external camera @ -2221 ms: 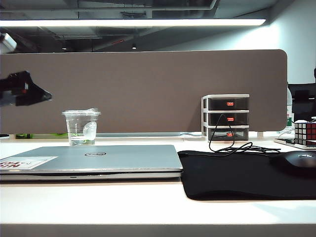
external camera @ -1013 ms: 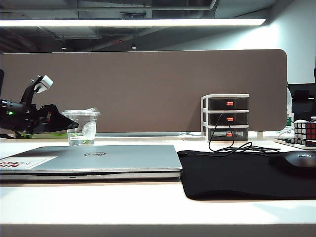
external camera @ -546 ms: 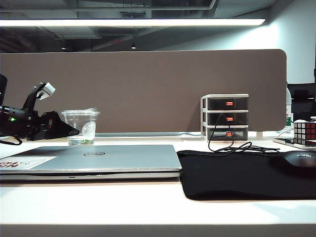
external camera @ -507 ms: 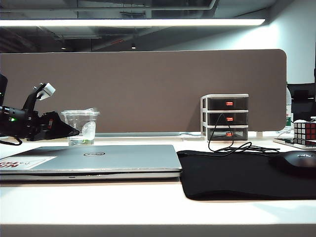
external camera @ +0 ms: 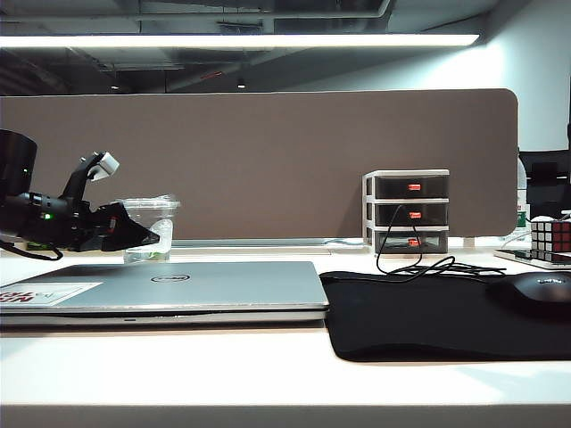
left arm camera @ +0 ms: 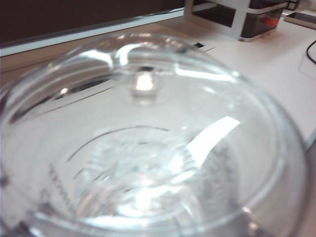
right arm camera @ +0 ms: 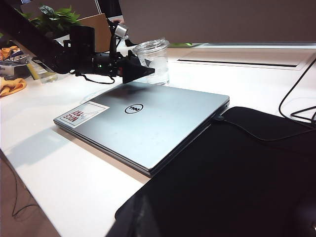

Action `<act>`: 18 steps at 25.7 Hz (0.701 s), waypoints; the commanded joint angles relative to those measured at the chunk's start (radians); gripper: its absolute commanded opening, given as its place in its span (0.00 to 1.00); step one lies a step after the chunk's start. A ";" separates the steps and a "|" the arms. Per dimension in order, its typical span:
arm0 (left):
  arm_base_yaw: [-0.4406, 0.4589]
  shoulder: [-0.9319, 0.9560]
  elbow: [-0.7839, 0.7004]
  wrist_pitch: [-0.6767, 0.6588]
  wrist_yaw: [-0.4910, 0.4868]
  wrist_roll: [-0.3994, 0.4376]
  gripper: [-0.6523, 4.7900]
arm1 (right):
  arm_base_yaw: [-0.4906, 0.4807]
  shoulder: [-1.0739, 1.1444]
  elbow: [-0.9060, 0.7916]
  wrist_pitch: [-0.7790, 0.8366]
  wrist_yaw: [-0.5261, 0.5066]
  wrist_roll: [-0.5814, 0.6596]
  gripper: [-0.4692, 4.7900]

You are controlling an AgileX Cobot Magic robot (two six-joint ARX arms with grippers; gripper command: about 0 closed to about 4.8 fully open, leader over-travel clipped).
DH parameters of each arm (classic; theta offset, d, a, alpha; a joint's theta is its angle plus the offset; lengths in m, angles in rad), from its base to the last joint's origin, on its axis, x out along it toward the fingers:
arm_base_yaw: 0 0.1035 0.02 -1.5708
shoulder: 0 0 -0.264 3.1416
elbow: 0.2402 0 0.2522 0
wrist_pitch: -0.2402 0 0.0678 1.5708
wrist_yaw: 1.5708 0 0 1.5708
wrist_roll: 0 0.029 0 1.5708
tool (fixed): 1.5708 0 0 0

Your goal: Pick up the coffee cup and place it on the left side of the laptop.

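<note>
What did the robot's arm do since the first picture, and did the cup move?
The left gripper came in from the upper left, dropped lower and slid right until its open jaws reach the coffee cup. Nothing has been grabbed yet. The cup did not move: it stands behind the laptop as before. The mouse pad, the drawer unit and the puzzle cube stayed put too. The right gripper is not in view.

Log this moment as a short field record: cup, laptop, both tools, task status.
coffee cup: upright on the desk behind the laptop, lid on
laptop: closed, flat, sticker on lid
left tool: open, level with the cup and close up against it; contact cannot be told
right tool: out of view; its camera looks over the laptop and black mouse pad
task status: cup not lifted, not yet placed left of the laptop
</note>
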 commanded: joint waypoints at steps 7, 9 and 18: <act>-0.008 0.000 0.019 0.012 -0.069 0.003 1.00 | 0.000 -0.002 -0.005 0.013 -0.004 0.000 0.09; -0.008 0.004 0.035 0.008 -0.070 0.003 1.00 | 0.000 -0.002 -0.005 0.013 -0.004 0.000 0.09; -0.039 0.049 0.081 0.015 -0.123 -0.049 1.00 | 0.000 -0.002 -0.005 0.014 -0.003 -0.003 0.09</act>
